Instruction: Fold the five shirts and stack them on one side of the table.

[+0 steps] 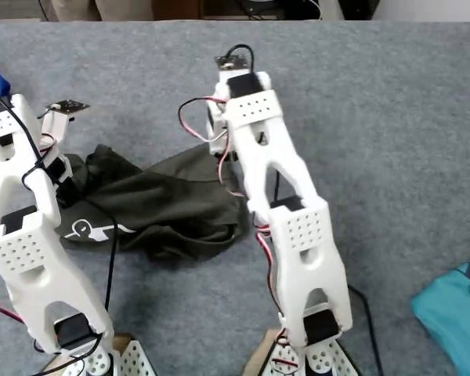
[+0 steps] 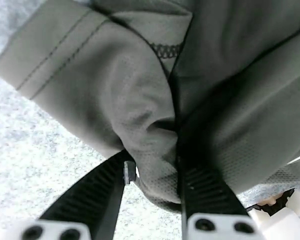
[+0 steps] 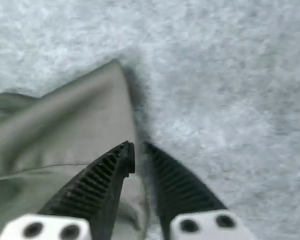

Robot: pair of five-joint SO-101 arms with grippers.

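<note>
One dark shirt [image 1: 157,205] lay crumpled on the table [image 1: 384,94], long axis running side to side. Left gripper [image 2: 152,172] was clamped on bunched cloth; right gripper [image 3: 139,152] was opening over the shirt's edge.

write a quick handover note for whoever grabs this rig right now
Left arm: jaws shut on a bunched fold of the dark shirt.
Right arm: jaws opening over the same shirt's edge, near a corner.
Things: the dark shirt lies crumpled between the arms. A teal shirt sits at the right edge of the table, partly out of frame.
Done: no finished stack visible.
Left: fold the dark shirt, then the others, and stack them on one side.
</note>
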